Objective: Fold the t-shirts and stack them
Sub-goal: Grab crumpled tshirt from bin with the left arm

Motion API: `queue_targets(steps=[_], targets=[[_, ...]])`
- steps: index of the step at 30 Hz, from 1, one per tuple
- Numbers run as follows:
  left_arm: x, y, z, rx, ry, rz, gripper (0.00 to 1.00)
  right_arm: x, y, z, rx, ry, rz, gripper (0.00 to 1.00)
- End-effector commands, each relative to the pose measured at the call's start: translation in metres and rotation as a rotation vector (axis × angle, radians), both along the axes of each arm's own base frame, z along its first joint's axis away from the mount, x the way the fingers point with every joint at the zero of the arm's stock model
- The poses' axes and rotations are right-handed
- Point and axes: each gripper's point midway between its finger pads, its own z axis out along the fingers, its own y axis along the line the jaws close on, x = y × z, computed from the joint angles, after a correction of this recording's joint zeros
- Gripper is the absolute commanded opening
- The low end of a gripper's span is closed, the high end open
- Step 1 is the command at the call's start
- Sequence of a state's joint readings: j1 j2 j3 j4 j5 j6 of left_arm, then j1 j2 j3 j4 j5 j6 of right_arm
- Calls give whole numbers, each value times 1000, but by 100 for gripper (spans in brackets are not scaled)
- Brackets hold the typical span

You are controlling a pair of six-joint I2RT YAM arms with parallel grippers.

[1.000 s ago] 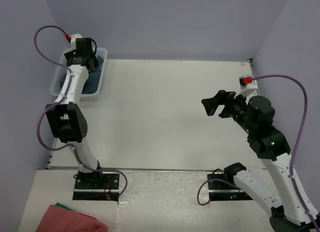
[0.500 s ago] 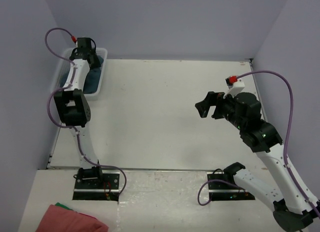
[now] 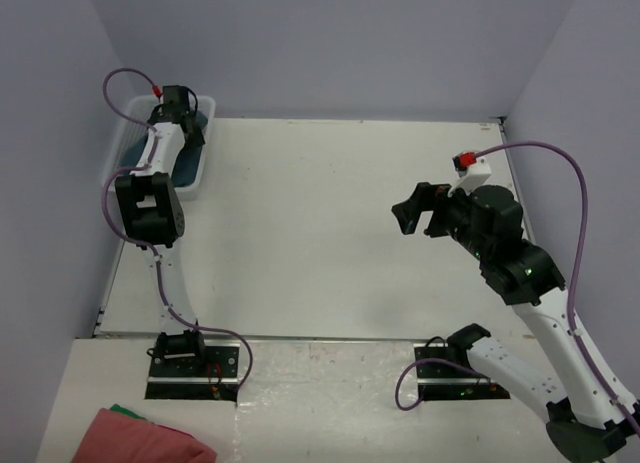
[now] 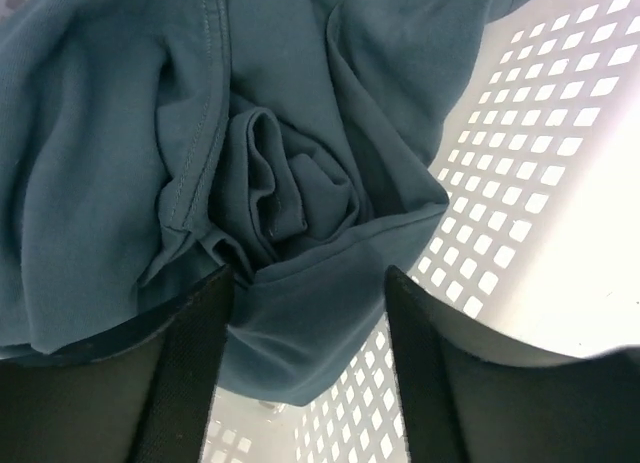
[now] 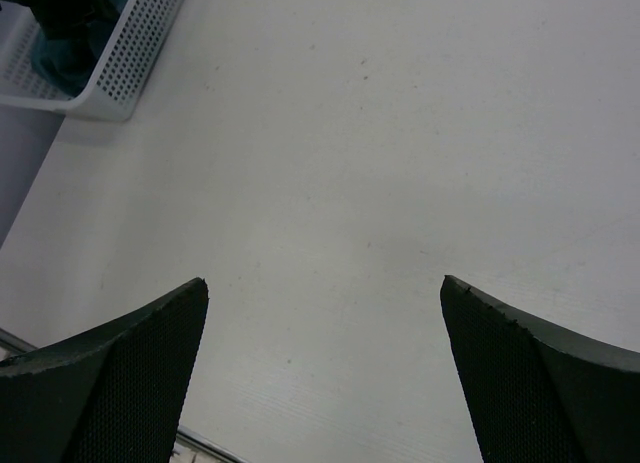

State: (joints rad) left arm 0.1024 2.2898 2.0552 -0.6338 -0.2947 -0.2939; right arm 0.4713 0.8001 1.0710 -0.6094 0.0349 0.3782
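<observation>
The dark teal-blue t-shirt (image 4: 120, 133) lies crumpled in a white perforated basket (image 3: 190, 175) at the table's far left corner. My left gripper (image 3: 186, 121) reaches down into the basket. In the left wrist view its jaws (image 4: 308, 278) stand apart, open, with a bunched fold of the t-shirt (image 3: 207, 111) between the two black fingers (image 4: 195, 353). My right gripper (image 3: 414, 211) hovers open above the bare right half of the table, nothing between its fingers (image 5: 325, 283). Past it, at far left, the basket (image 5: 130, 63) and a bit of t-shirt (image 5: 60, 61) show.
The white table (image 3: 330, 233) is walled in by purple panels on three sides. A pink-red cloth with a green edge (image 3: 140, 438) lies on the near ledge at bottom left, beside the left arm's base (image 3: 190, 361).
The left arm has pushed deeper over the basket and its jaws have narrowed around the fold. The right gripper shifted slightly left at first, then held still.
</observation>
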Motion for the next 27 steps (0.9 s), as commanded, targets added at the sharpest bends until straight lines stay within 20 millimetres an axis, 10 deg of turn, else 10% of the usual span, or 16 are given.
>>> queue_targets(steps=[1, 6, 12, 17, 20, 27], targets=[[8, 6, 0, 13, -22, -11, 61, 2, 0, 3, -2, -31, -2, 99], [14, 7, -6, -5, -22, -11, 31, 2, 1, -2, -6, -13, 3, 99], [16, 10, -4, -17, -36, -19, 24, 2, 1, 0, -4, -11, 2, 99], [20, 9, 30, -19, -104, -20, 0, 4, 6, -12, -4, 21, 13, 99], [21, 7, 84, -14, -205, -33, 0, 9, 9, -22, -10, 40, 15, 99], [-11, -32, 277, -3, -566, -198, 0, 19, 17, -36, -11, 72, 26, 99]])
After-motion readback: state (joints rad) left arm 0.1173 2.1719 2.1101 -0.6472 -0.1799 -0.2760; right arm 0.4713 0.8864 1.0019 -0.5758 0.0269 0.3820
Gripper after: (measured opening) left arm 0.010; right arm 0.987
